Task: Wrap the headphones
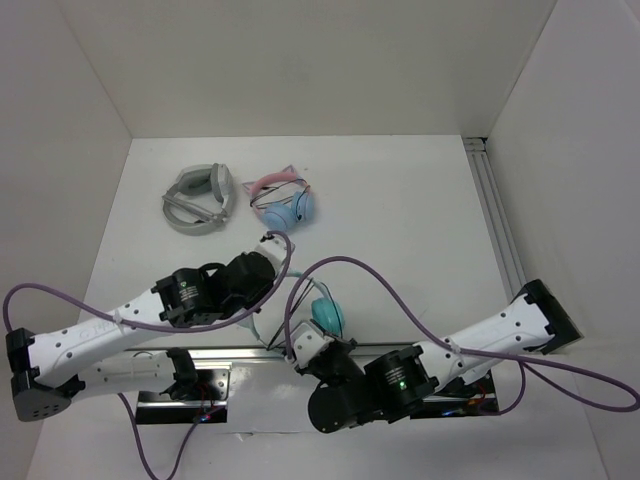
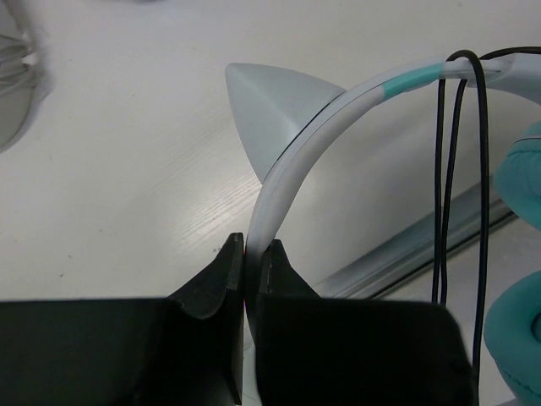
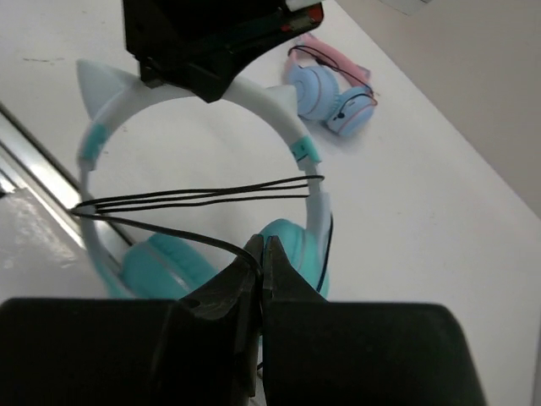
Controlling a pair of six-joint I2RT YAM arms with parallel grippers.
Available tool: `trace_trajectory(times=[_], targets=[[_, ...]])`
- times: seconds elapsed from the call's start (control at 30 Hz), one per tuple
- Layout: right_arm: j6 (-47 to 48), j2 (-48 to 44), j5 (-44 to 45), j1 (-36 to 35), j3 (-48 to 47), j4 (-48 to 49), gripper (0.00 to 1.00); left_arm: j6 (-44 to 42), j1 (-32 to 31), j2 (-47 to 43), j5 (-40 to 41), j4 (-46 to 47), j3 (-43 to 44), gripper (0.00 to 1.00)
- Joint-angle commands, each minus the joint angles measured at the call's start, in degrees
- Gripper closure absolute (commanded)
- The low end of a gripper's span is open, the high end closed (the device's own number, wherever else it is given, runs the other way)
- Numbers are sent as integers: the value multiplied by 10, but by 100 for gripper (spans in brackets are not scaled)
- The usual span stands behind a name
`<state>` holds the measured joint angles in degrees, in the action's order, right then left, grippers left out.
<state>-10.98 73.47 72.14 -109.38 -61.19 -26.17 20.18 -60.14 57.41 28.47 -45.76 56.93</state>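
Note:
The headphones [image 1: 328, 314] are held upright between the two arms near the table's front edge, with teal ear cups [image 3: 296, 245] and a pale cat-ear headband [image 2: 304, 161]. My left gripper [image 2: 252, 245] is shut on the headband, between the two cat ears. The thin black cable [image 3: 194, 196] runs in three strands across the band from side to side. A further strand leads down into my right gripper [image 3: 263, 244], which is shut on it in front of the ear cups. In the left wrist view the cable [image 2: 461, 169] hangs over the band.
Grey-white headphones [image 1: 200, 198] and pink-band blue-cup headphones [image 1: 283, 200] lie at the back left. A metal rail [image 1: 250, 352] runs along the front edge under the headphones, and another rail [image 1: 497, 220] runs along the right wall. White walls enclose the table.

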Motion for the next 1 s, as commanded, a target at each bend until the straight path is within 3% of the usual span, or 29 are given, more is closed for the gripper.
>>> trace_trajectory(times=[0.0,0.13,0.27,0.33,0.47,0.57,0.6,0.63,0.73,0.8,0.97], targets=[[-10,11,90,-6,-27,-41,98,-45,-8,-31,-66,34,3,100],[-87,23,140,-6,-21,-119,90,-51,-8,-31,-112,29,3,100],[-303,23,158,-6,-35,-283,85,-58,-8,-31,-141,18,8,100],[-337,17,158,-6,-40,-332,83,-58,-8,-18,-141,12,15,100],[-337,-8,147,5,-23,-326,75,-63,-8,-6,-147,7,22,100],[-283,-45,119,23,9,-260,71,-69,-8,-6,-164,7,22,100],[-206,-58,107,32,22,-223,71,-69,-8,-6,-172,7,22,100],[-153,-90,66,58,36,-121,71,-69,-8,-6,-172,7,22,100],[-19,-159,-28,114,102,41,71,-69,-8,-6,-172,7,22,100],[13,-181,-61,137,137,88,71,-69,-8,-6,-172,7,22,100],[45,-179,-174,231,159,137,91,-69,-8,-17,-178,12,27,100]])
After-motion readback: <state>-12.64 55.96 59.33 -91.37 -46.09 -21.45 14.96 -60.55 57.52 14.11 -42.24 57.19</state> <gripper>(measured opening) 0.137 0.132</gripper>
